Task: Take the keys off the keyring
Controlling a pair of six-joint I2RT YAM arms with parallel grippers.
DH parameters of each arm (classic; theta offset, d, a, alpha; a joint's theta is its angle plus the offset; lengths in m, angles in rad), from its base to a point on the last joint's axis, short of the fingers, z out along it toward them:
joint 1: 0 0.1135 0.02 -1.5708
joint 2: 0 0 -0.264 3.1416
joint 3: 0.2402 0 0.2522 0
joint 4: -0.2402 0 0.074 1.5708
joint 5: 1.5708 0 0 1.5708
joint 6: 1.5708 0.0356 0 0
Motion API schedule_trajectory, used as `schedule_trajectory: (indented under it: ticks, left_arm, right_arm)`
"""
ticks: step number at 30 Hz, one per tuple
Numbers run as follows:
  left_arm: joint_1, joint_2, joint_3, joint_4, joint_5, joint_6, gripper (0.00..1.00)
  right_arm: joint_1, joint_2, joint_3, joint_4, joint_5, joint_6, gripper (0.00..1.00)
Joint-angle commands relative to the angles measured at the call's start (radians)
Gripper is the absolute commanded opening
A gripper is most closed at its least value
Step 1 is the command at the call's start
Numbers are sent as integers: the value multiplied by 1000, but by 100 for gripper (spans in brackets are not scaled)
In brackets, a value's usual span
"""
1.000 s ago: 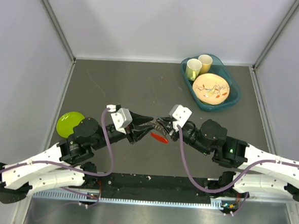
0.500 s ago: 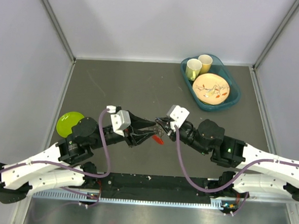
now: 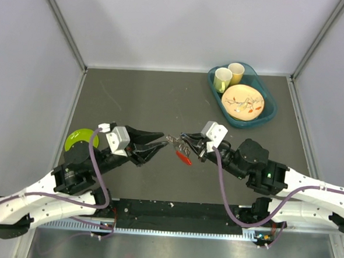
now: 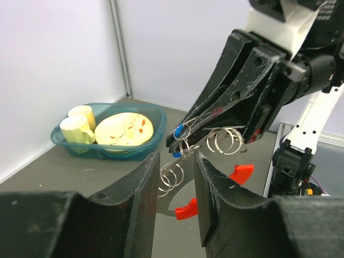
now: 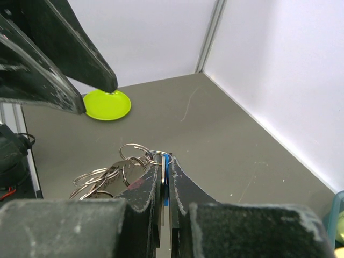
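Note:
My right gripper (image 3: pixel 184 142) is shut on the blue-headed key (image 5: pixel 167 161), held edge-on between its jaws (image 5: pixel 165 159). Several silver keyrings (image 5: pixel 131 156) hang in a bunch from that key to the left of the jaws. The red-headed key (image 3: pixel 183 158) dangles below the bunch. My left gripper (image 3: pixel 158 142) is open and empty, just left of the bunch. In the left wrist view its jaws (image 4: pixel 177 161) frame the rings (image 4: pixel 172 174), the blue head (image 4: pixel 178 130) and the red head (image 4: pixel 188 208) without touching them.
A green plate (image 3: pixel 78 139) lies on the table at the left, beside my left arm; it also shows in the right wrist view (image 5: pixel 107 105). A teal tray (image 3: pixel 238 122) at the back right holds two yellow cups (image 3: pixel 223 79) and a patterned plate (image 3: pixel 242 102).
My left gripper has drawn back to the left. My right gripper still holds the bunch and has shifted slightly right.

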Motion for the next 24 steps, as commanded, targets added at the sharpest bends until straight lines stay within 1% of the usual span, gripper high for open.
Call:
schedule_trajectory:
  ticks: [1, 8, 24]
  left_arm:
    - [-3, 31, -17, 22, -29, 21, 37]
    - [-1, 59, -28, 48, 24, 41, 37]
    - [-3, 99, -38, 86, 8, 57, 36]
  right_arm:
    - [-7, -21, 7, 88, -25, 1, 0]
    - [-7, -21, 13, 87, -29, 6, 0]
    - [-7, -19, 13, 84, -37, 15, 0]
